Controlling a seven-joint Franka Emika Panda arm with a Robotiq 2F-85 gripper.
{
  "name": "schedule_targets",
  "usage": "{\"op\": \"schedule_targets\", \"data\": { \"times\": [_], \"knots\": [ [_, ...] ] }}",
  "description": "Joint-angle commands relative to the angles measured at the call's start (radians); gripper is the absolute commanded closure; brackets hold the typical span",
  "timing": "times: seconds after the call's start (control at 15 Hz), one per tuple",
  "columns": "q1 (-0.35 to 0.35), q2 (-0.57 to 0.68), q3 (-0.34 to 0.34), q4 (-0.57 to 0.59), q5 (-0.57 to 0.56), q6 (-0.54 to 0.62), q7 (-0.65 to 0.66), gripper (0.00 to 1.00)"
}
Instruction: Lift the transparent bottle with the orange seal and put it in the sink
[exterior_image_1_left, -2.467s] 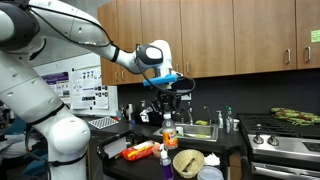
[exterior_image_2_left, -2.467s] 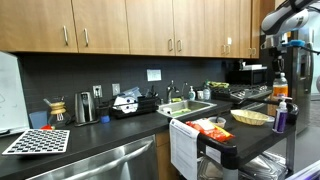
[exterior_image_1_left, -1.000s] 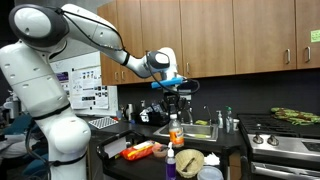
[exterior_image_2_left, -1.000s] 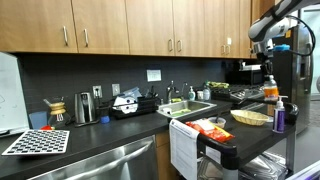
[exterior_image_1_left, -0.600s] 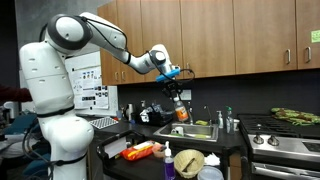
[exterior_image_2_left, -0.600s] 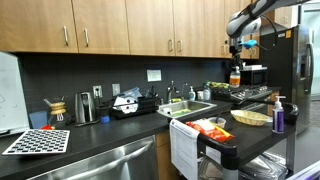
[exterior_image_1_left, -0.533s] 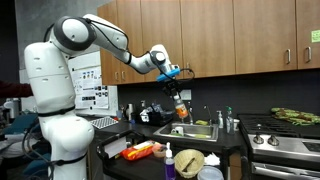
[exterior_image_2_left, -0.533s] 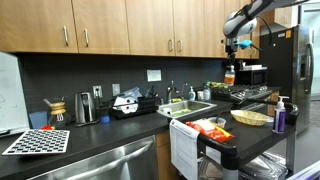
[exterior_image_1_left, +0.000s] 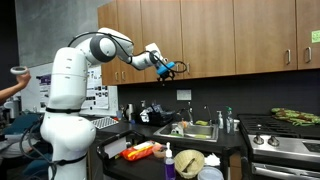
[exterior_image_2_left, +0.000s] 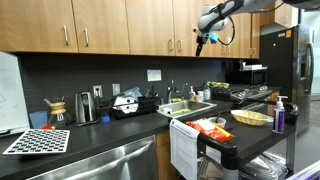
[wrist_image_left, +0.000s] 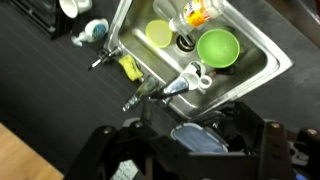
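The transparent bottle with the orange seal (wrist_image_left: 195, 12) lies in the steel sink (wrist_image_left: 262, 62) at the top of the wrist view, next to a green bowl (wrist_image_left: 218, 47). My gripper (wrist_image_left: 190, 152) is open, its dark fingers (wrist_image_left: 115, 155) spread wide at the bottom of that view with nothing held. In both exterior views the gripper (exterior_image_1_left: 166, 68) (exterior_image_2_left: 205, 38) hangs high in front of the wooden cabinets, well above the sink (exterior_image_1_left: 190, 129) (exterior_image_2_left: 190, 108). A pale blue-edged shape shows between the fingers; I cannot tell what it is.
The faucet (wrist_image_left: 165, 88) arches over the sink's edge; a yellow-green cup (wrist_image_left: 158, 34) sits in the basin. Wooden cabinets (exterior_image_1_left: 200, 35) stand just behind the arm. A black cart holds an orange packet (exterior_image_1_left: 140, 150), a woven bowl (exterior_image_1_left: 188, 160) and a pump bottle (exterior_image_1_left: 169, 160). The stove (exterior_image_1_left: 290, 140) is beside it.
The gripper held the bottle over the sink, then opened and let it go. The arm has swung up and back toward the cabinets; the bottle now lies in the sink.
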Motion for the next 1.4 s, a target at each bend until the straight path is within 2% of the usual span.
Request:
{"op": "schedule_targets", "data": {
  "times": [0.0, 0.13, 0.27, 0.47, 0.67, 0.87, 1.0, 1.33],
  "knots": [
    [-0.001, 0.185, 0.068, 0.253, 0.090, 0.066, -0.115, 0.00],
    [-0.004, 0.277, 0.117, 0.360, 0.167, 0.097, -0.136, 0.00],
    [0.023, 0.362, 0.129, 0.465, 0.155, 0.018, -0.049, 0.00],
    [0.099, 0.469, 0.101, 0.602, 0.062, -0.108, 0.128, 0.00],
    [0.168, 0.537, 0.072, 0.729, 0.003, -0.284, 0.267, 0.00],
    [0.212, 0.568, 0.068, 0.781, -0.042, -0.404, 0.375, 0.00],
    [0.234, 0.565, 0.055, 0.761, -0.050, -0.448, 0.452, 0.00],
    [0.240, 0.525, 0.042, 0.620, -0.032, -0.454, 0.646, 0.00]
  ]
}}
